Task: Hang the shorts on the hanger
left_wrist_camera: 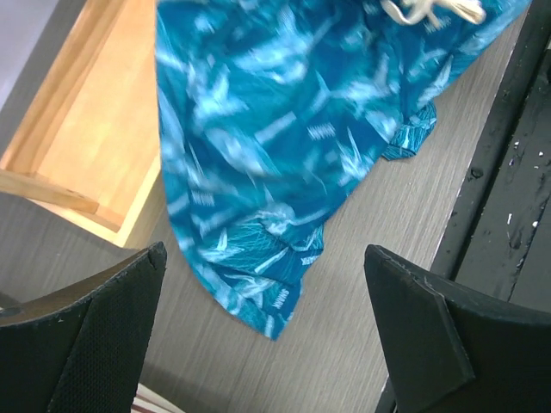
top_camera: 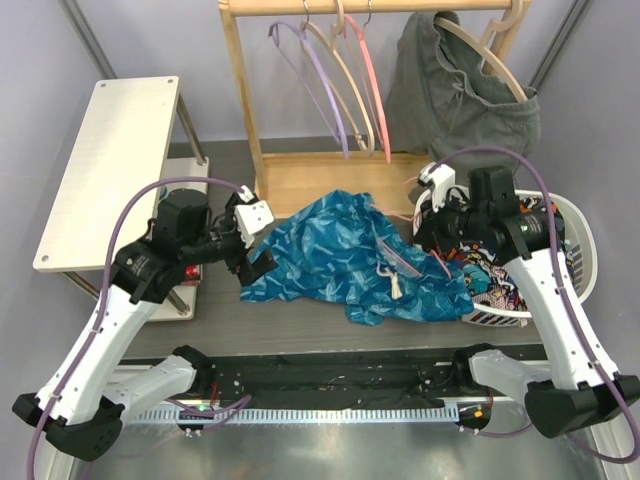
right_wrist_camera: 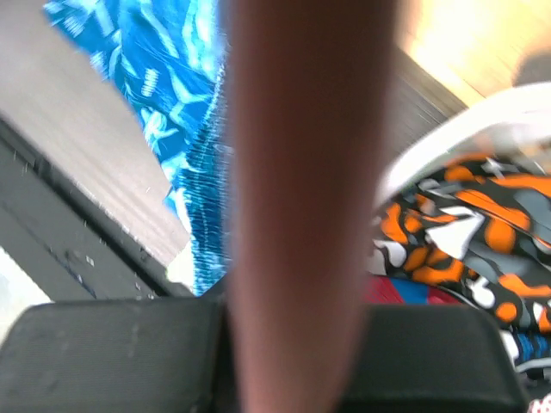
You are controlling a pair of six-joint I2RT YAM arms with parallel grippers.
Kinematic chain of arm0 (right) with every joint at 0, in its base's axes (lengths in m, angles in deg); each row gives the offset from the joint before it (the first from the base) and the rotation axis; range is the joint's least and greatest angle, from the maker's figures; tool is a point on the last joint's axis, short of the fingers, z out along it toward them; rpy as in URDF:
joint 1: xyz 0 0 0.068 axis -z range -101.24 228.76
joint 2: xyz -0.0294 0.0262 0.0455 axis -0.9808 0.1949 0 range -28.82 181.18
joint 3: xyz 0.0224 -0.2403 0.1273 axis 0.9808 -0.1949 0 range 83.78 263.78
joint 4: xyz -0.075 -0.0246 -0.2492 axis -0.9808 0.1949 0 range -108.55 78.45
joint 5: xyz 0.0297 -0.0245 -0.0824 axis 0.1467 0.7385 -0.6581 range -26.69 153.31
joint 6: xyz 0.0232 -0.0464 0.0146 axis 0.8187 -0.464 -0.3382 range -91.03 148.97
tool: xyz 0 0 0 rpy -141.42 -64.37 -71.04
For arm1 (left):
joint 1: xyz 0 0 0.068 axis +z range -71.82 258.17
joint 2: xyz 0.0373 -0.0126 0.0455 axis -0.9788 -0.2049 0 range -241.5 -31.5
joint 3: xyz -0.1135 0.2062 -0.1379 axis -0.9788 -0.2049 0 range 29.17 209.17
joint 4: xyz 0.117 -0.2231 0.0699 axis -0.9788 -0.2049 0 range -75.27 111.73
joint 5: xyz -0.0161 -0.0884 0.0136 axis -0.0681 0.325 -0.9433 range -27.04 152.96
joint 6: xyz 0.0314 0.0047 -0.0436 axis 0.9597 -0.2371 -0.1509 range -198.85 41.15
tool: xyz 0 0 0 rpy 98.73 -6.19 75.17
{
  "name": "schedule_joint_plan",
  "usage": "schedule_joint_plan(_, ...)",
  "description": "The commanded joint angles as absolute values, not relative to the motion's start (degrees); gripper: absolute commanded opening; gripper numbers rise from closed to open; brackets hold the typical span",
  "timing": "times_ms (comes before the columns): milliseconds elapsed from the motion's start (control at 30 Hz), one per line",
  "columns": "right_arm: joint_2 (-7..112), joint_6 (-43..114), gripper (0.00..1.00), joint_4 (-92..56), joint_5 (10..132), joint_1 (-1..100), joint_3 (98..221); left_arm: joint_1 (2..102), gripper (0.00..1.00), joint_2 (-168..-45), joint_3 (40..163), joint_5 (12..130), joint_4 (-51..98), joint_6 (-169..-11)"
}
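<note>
From my station I count five hangers. Four hang on the rail of the wooden rack [top_camera: 240,110]: one purple hanger [top_camera: 322,88], one tan hanger [top_camera: 345,90], one salmon-pink hanger [top_camera: 373,92] and one wide wooden hanger [top_camera: 505,70]. The fifth, one thin pink wire hanger [right_wrist_camera: 301,215], is in front of the rack. One grey garment [top_camera: 460,100] hangs on the rack's right end. One pair of blue shorts [top_camera: 340,255] lies in front of the rack. One white basket [top_camera: 585,235] sits right of the rack, holding patterned clothes [top_camera: 490,278] too tangled to count. One white shelf [top_camera: 110,160] stands left of the rack. I have two grippers: left gripper [left_wrist_camera: 265,258] and right gripper [top_camera: 438,252].
</note>
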State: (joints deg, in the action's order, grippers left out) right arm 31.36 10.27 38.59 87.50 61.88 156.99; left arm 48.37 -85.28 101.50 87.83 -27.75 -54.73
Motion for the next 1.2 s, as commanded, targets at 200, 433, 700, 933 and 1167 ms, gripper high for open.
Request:
schedule_joint_plan(200, 42.54, 15.53, 0.01, 38.58, 88.1, 73.75, 174.37, 48.64, 0.96, -85.82, 103.17, 88.45, -22.22, -59.51)
schedule_joint_plan(433, 37.46, 1.22, 0.01, 44.89, 97.49, 74.46, 172.3, 48.73, 0.93, -88.0, 105.45, 95.38, -15.9, -58.29)
schedule_joint_plan(700, 26.21, -12.68, 0.01, 53.78, 102.07, 71.91, 159.64, 41.02, 0.91, -92.14, 105.55, 94.0, -14.05, -51.26)
schedule_joint_plan(933, 26.37, -7.78, 0.01, 47.84, 102.87, 58.48, 157.78, 23.69, 0.89, -95.48, 102.55, 81.42, -5.26, -45.63)
schedule_joint_plan(1167, 29.53, 5.32, 0.01, 38.06, 98.12, 46.51, 157.96, 18.94, 0.78, -101.81, 104.76, 80.37, -4.37, -45.01)
